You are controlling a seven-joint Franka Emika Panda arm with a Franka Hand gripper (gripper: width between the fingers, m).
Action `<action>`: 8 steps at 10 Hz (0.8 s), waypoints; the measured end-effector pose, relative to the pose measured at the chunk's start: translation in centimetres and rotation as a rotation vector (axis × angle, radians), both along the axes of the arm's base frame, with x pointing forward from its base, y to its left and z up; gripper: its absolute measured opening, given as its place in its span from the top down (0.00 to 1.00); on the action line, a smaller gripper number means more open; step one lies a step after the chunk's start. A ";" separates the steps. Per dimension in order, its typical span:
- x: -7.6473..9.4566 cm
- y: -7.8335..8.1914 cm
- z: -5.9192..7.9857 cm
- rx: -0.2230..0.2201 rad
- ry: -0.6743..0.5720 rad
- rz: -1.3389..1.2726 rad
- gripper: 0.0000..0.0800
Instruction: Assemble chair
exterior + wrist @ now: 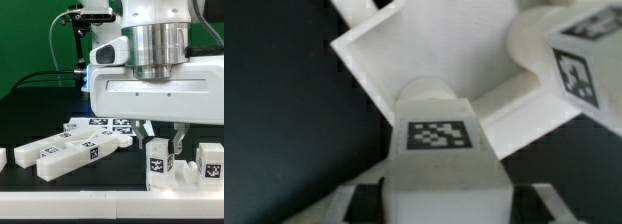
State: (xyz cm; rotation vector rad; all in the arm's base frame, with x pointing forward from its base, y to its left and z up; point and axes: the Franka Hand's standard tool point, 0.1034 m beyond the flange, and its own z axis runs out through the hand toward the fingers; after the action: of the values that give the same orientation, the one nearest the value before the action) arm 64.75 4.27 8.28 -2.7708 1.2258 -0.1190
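While my gripper [165,142] hangs low over the black surface [100,205], its two fingers [180,138] stand on either side of an upright tagged block [157,163] of the chair, toward the exterior view's right.

Wrist view: the same block runs up the middle between my fingers, with its square tag facing the camera. One finger shows on each flank, with only a thin dark line between finger and block. Pressing, or just short of contact? Pressing, so the block is gripped.

The block stands upright on a white slab. A second tagged block [210,160] stands near it, further to the exterior view's right and apart from it.

Two long bars [62,152] lie angled on the surface at the exterior view's left, tags up. Behind them lie more flat tagged pieces [100,126].

Wrist view, beyond the block: the white slab [411,50], and beside it a rounded tagged piece [580,60]. Contact between these two is not clear
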 end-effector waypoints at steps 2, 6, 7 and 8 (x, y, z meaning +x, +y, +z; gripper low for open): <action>0.0 0.3 -0.1 0.038 0.026 -0.360 0.65; 0.0 0.2 -0.2 0.069 0.030 -0.481 0.64; 0.0 0.1 -0.2 0.052 0.024 -0.394 0.64; 0.0 0.0 -0.2 0.036 0.016 -0.272 0.52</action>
State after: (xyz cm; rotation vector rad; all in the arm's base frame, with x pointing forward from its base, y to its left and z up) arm 64.74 4.27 8.04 -2.5650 1.5868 -0.0952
